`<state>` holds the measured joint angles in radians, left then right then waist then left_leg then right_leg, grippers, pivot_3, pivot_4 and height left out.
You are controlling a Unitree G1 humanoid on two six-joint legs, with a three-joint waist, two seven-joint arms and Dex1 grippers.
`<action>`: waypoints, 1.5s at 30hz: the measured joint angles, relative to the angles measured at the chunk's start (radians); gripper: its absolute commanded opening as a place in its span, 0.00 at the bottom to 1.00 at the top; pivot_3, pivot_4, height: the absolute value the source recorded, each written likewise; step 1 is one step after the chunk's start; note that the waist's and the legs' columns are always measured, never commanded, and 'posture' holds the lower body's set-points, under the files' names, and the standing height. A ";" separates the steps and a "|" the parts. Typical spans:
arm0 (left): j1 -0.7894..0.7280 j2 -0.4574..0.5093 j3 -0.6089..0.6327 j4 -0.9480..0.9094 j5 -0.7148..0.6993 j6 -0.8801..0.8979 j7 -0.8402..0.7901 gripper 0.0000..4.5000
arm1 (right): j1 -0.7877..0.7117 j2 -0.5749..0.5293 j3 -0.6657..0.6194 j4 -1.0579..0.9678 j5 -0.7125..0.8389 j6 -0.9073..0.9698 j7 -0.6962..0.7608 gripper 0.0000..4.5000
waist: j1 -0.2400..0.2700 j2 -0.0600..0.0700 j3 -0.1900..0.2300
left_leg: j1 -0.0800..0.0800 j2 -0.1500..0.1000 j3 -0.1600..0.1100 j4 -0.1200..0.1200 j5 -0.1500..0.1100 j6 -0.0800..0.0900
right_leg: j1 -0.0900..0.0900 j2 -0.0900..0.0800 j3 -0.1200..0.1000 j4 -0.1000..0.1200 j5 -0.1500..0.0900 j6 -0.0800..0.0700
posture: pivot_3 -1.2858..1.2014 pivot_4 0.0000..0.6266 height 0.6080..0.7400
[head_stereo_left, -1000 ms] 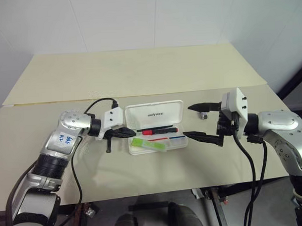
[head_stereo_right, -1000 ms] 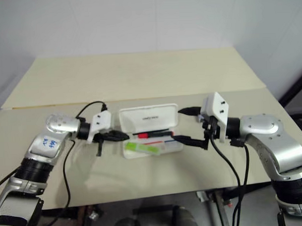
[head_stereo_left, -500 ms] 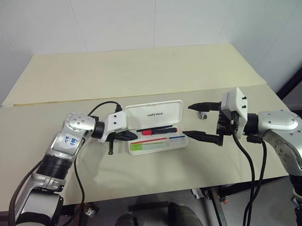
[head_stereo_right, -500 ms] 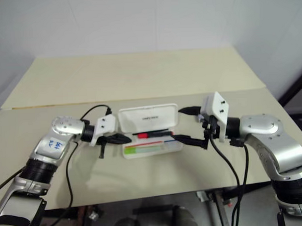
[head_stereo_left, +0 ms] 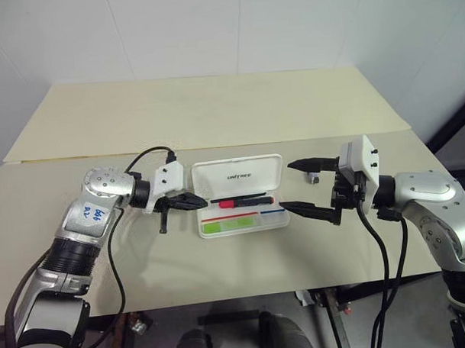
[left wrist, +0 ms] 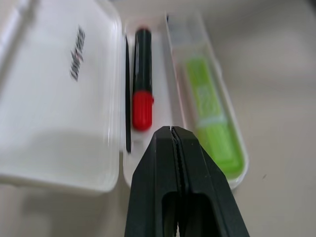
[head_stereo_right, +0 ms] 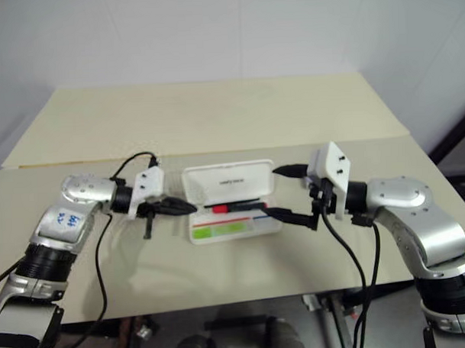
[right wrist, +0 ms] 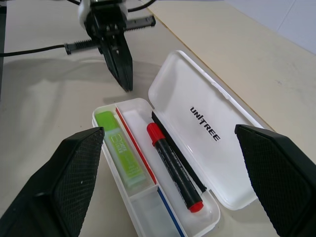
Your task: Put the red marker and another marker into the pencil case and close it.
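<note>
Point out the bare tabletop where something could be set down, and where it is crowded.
Free: the far half of the table beyond the pencil case, and the near strip between the case and the table's front edge. Crowded: either end of the case, with the shut left gripper at one end and the open right gripper at the other.

The left tool [head_stereo_left: 194, 200] points inward toward the right arm, tilted slightly down, its two black fingers pressed together and empty. The right tool [head_stereo_left: 302, 187] faces it from the opposite side, nearly level, its fingers [head_stereo_left: 302, 165] spread wide apart, holding nothing.
</note>
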<state>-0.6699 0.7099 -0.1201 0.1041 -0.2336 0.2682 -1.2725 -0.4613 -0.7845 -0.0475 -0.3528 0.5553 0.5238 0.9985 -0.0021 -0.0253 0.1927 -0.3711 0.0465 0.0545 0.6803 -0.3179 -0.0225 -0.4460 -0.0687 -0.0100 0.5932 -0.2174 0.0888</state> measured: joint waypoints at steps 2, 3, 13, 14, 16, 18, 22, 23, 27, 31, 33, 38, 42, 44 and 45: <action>0.013 0.014 0.024 -0.046 -0.056 0.061 -0.022 0.20 | -0.002 -0.001 0.002 0.003 -0.009 0.005 -0.001 1.00 | -0.001 0.000 0.000 | 0.000 0.000 0.000 0.000 0.000 0.000 | 0.000 0.000 0.000 0.000 0.000 0.000 | 0.52 0.24 1.00; 0.016 0.026 0.037 -0.072 -0.091 0.104 -0.036 0.28 | -0.003 -0.004 0.004 0.010 -0.019 0.011 -0.004 1.00 | 0.000 0.000 0.000 | 0.000 0.000 0.000 0.000 0.000 0.000 | 0.000 0.000 0.000 0.000 0.000 0.000 | 0.52 0.24 1.00; 0.001 0.066 0.083 -0.182 -0.221 0.235 -0.048 1.00 | -0.110 -0.030 0.053 0.195 -0.146 0.231 -0.154 1.00 | 0.000 0.000 0.000 | 0.000 0.000 0.001 0.000 0.000 0.000 | 0.000 0.000 0.001 -0.001 0.000 -0.001 | 0.52 0.24 1.00; -0.013 0.070 0.083 -0.181 -0.221 0.236 -0.043 1.00 | -0.131 -0.026 0.055 0.218 -0.157 0.263 -0.176 1.00 | -0.001 0.000 0.000 | 0.000 0.000 0.001 0.000 0.000 0.000 | 0.000 0.000 0.001 -0.001 0.000 -0.001 | 0.52 0.24 1.00; -0.040 0.080 0.085 -0.181 -0.221 0.238 -0.029 1.00 | -0.166 -0.011 0.055 0.263 -0.176 0.305 -0.220 1.00 | -0.002 0.000 0.000 | 0.000 0.000 0.001 0.000 0.000 0.000 | 0.000 0.000 0.001 -0.001 0.000 -0.001 | 0.52 0.24 1.00; -0.048 0.083 0.087 -0.181 -0.217 0.235 -0.011 1.00 | -0.193 0.016 0.055 0.297 -0.193 0.344 -0.265 1.00 | -0.003 0.000 0.000 | 0.000 0.000 0.001 -0.001 0.000 0.000 | 0.000 0.000 0.001 -0.001 0.000 0.000 | 0.52 0.24 1.00; -0.048 0.085 0.088 -0.177 -0.207 0.227 0.014 1.00 | -0.246 0.063 0.053 0.358 -0.214 0.431 -0.345 1.00 | -0.002 0.000 0.000 | 0.000 0.000 0.001 -0.002 0.000 0.000 | -0.001 0.000 0.001 -0.001 0.000 0.000 | 0.52 0.24 1.00; -0.048 0.085 0.089 -0.176 -0.203 0.217 0.020 1.00 | -0.261 0.080 0.052 0.371 -0.216 0.461 -0.367 1.00 | -0.002 0.000 0.000 | 0.000 0.000 0.001 -0.002 0.000 0.000 | -0.001 0.000 0.001 -0.001 0.000 0.000 | 0.52 0.24 1.00; -0.048 0.086 0.100 -0.171 -0.193 0.194 0.041 1.00 | -0.284 0.118 0.050 0.403 -0.220 0.534 -0.419 1.00 | -0.002 0.000 0.000 | -0.001 0.000 0.001 -0.002 0.000 0.001 | -0.001 0.000 0.001 0.000 0.000 0.000 | 0.52 0.24 1.00; -0.051 0.086 0.106 -0.165 -0.184 0.170 0.063 1.00 | -0.290 0.146 0.050 0.438 -0.234 0.569 -0.462 1.00 | -0.002 0.000 0.000 | -0.002 0.000 0.001 -0.002 -0.001 0.001 | -0.001 0.000 0.001 -0.001 0.001 0.001 | 0.52 0.24 1.00; -0.057 0.086 0.111 -0.160 -0.179 0.164 0.075 1.00 | -0.291 0.160 0.050 0.451 -0.245 0.569 -0.476 1.00 | -0.002 0.000 0.000 | -0.002 0.000 0.001 -0.002 -0.001 0.002 | -0.001 0.000 0.001 -0.001 0.001 0.001 | 0.52 0.24 1.00; -0.065 0.086 0.126 -0.141 -0.178 0.156 0.091 1.00 | -0.300 0.196 0.050 0.551 -0.283 0.512 -0.512 1.00 | -0.003 0.000 0.000 | -0.002 0.000 0.001 -0.002 -0.001 0.002 | -0.001 0.000 0.001 -0.002 0.001 0.002 | 0.52 0.24 1.00; -0.065 0.086 0.147 -0.141 -0.181 0.155 0.099 1.00 | -0.302 0.214 0.050 0.631 -0.313 0.461 -0.518 1.00 | -0.003 0.000 0.000 | -0.002 0.000 0.001 -0.004 -0.001 0.002 | -0.001 0.000 0.001 -0.002 0.001 0.002 | 0.52 0.24 1.00; -0.066 0.086 0.147 -0.141 -0.181 0.155 0.101 1.00 | -0.310 0.219 0.050 0.644 -0.324 0.451 -0.518 1.00 | -0.005 0.000 0.000 | -0.002 0.000 0.002 -0.004 -0.001 0.002 | -0.001 0.000 0.001 -0.002 0.001 0.002 | 0.52 0.24 1.00; -0.066 0.086 0.148 -0.141 -0.181 0.154 0.101 1.00 | -0.312 0.220 0.050 0.651 -0.326 0.445 -0.518 1.00 | -0.005 0.000 0.000 | -0.002 0.000 0.002 -0.004 -0.001 0.002 | -0.001 0.000 0.001 -0.002 0.001 0.002 | 0.52 0.24 1.00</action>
<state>-0.7354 0.7957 0.0274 -0.0364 -0.4149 0.4226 -1.1712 -0.7731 -0.5646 0.0029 0.2983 0.2289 0.9685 0.4801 -0.0069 -0.0252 0.1927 -0.3730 0.0467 0.0560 0.6768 -0.3191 -0.0205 -0.4466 -0.0683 -0.0092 0.5913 -0.2161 0.0908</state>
